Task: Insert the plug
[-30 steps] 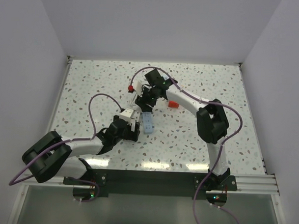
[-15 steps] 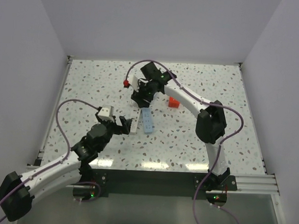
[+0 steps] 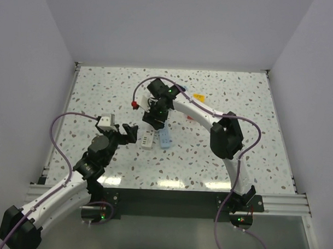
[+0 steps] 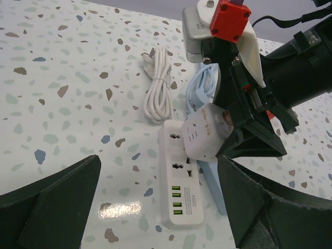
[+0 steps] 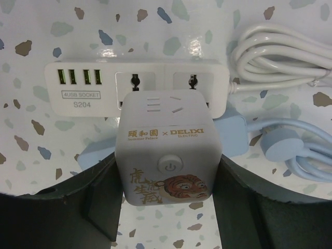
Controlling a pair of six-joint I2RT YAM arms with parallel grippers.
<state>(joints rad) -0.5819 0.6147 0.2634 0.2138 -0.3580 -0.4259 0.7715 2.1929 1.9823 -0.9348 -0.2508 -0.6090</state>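
The right jaws clench the white cube plug [image 5: 165, 150] between them, its far end over the sockets of the power strip [image 5: 83, 83]. The left jaws stand released, the strip ahead between them.

**Non-task items in view**

Speckled terrazzo table [image 3: 236, 154], white walls [image 3: 26, 70] on three sides, metal rail [image 3: 278, 202] along the near edge. Blue strip [image 3: 165, 138] lies flat mid-table. Its blue cable [image 4: 203, 87] is bunched in loops at the far end, with a blue disc [image 5: 282, 146] on the cable. Small orange piece [image 3: 198, 96] sits well apart, back right, too small to ID.
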